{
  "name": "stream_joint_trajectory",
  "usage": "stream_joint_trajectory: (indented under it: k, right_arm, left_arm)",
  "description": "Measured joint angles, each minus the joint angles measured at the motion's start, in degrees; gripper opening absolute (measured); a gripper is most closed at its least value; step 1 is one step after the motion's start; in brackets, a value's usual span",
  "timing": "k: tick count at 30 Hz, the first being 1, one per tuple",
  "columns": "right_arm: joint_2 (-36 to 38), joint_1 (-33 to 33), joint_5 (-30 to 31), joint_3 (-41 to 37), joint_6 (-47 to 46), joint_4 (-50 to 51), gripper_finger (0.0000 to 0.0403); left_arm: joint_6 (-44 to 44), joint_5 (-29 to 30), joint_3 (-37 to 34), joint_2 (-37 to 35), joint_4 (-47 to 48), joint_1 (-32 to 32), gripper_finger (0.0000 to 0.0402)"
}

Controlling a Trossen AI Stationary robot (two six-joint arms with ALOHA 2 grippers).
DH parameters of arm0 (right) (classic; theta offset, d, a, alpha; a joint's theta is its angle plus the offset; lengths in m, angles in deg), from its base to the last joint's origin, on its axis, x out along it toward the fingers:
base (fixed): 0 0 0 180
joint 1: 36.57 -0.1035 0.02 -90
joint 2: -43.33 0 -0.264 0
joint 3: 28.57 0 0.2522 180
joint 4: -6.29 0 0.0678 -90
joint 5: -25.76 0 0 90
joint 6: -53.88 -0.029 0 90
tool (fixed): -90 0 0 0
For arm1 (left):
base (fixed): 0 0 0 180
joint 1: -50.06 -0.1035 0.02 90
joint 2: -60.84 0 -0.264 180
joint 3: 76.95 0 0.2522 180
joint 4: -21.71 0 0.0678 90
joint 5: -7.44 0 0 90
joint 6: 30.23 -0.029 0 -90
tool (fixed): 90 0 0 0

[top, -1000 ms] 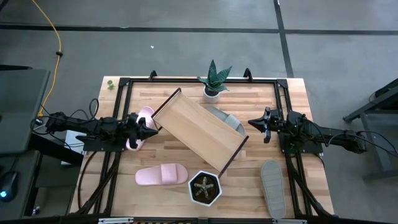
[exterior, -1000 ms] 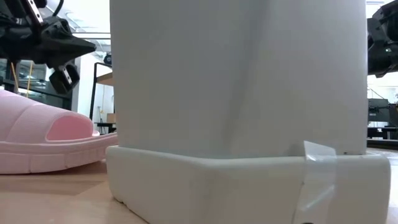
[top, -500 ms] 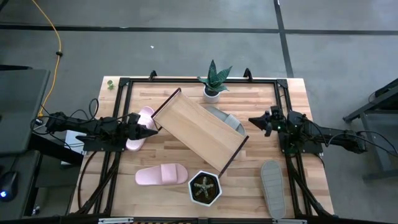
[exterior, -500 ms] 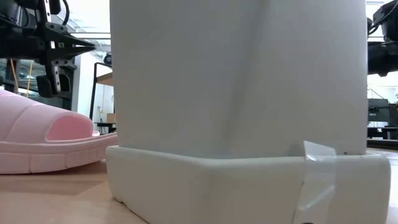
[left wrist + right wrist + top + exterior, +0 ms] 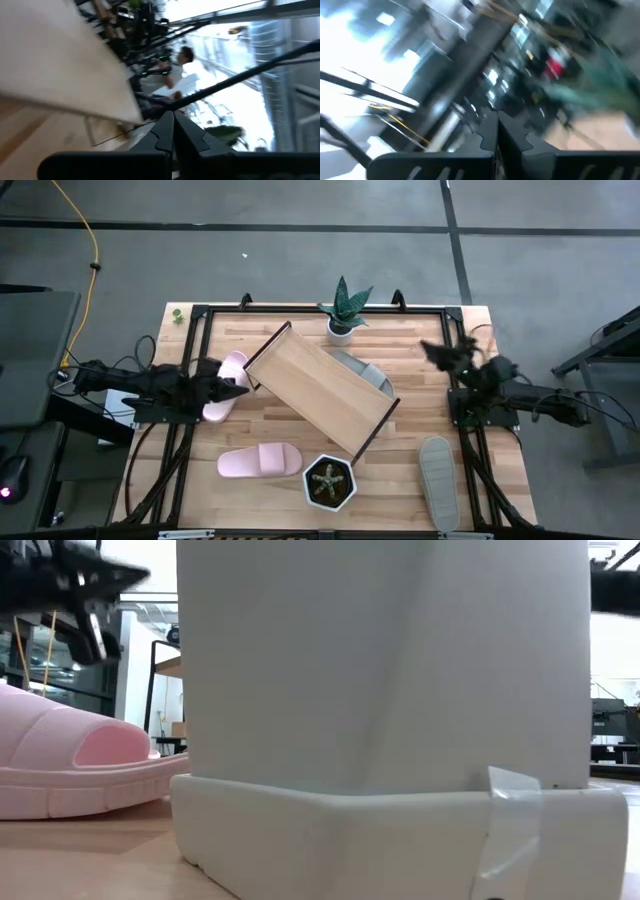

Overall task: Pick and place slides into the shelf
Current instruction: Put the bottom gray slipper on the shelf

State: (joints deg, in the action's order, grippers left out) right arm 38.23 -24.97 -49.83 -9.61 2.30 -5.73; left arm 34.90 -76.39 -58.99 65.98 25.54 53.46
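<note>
Right end effector (image 5: 432, 350) swung back, fingers together

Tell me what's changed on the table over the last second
The right arm pulled back from the shelf. The left gripper rose a little, still beside the pink slide by the shelf's left end, its fingers shut and empty. The right gripper swung up toward the table's far edge, also shut and empty. The shelf, all four slides and both potted plants stayed where they were.

High cam looks straight down on the whole table (image 5: 470, 510). Low cam sits at tabletop level, jammed against a white pot (image 5: 380, 690). Both catch the pink slide (image 5: 260, 461).
</note>
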Motion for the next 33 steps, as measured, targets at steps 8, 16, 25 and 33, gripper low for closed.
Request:
stream_joint_trajectory:
  k: [8, 16, 25, 33]
  right_arm:
    - [-1.8, 0.0, -1.2, 12.8, 4.3, 21.6, 0.0]
    - [-8.0, 0.0, -0.8, 22.6, 9.1, 34.6, 0.0]
    - [-12.8, 0.0, -1.4, 25.1, 10.9, 35.7, 0.0001]
    - [-14.6, 2.1, -3.4, 25.1, 11.4, 35.6, 0.0001]
  left_arm:
    - [-9.6, 0.3, 18.4, 1.4, 20.5, 0.0, 0.0001]
    - [-23.3, 15.6, 44.5, 11.7, 48.3, 0.0, 0.0001]
    - [-26.1, 27.0, 62.3, 25.8, 67.8, 0.0, 0.0001]
    - [-31.3, 34.8, 71.5, 32.0, 71.8, 0.0, 0.0001]
